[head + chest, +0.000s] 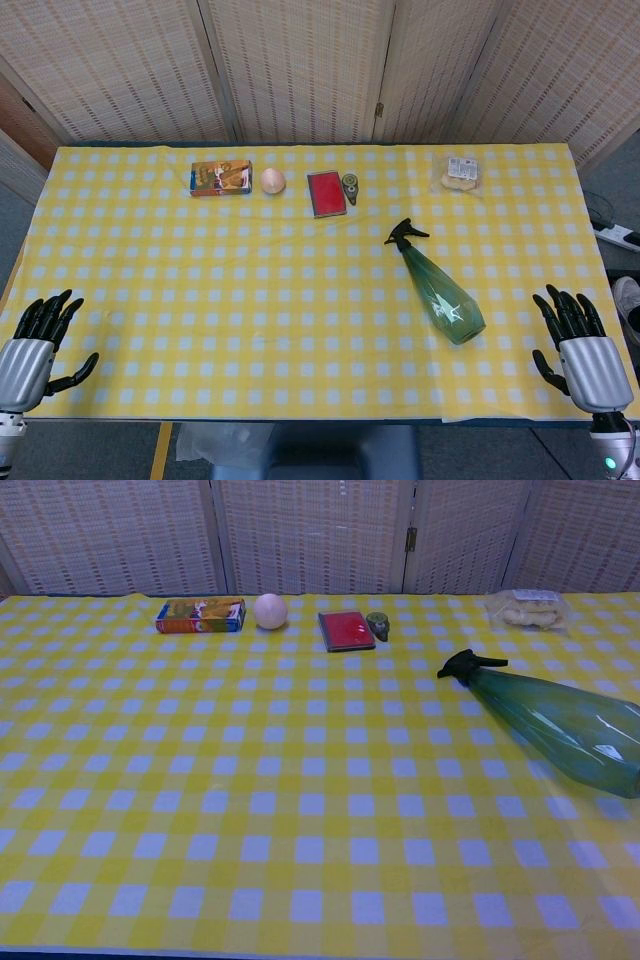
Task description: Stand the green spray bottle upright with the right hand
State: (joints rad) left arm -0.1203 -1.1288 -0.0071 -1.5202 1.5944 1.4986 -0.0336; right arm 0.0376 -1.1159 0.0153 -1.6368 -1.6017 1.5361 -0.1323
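The green spray bottle (442,292) lies on its side on the yellow checked tablecloth, right of centre, its black trigger head (404,235) pointing to the far left. The chest view shows the same bottle (570,724) at the right edge, flat on the cloth. My right hand (580,350) hovers above the table's near right corner, fingers spread, holding nothing, a short way right of the bottle's base. At the near left corner my left hand (35,345) is open too. Neither hand appears in the chest view.
Along the far side stand a colourful box (221,177), a pale round ball (273,181), a red flat case (326,193), a small round dark object (350,182) and a clear bag of snacks (461,174). A power strip (618,235) lies off the table's right edge.
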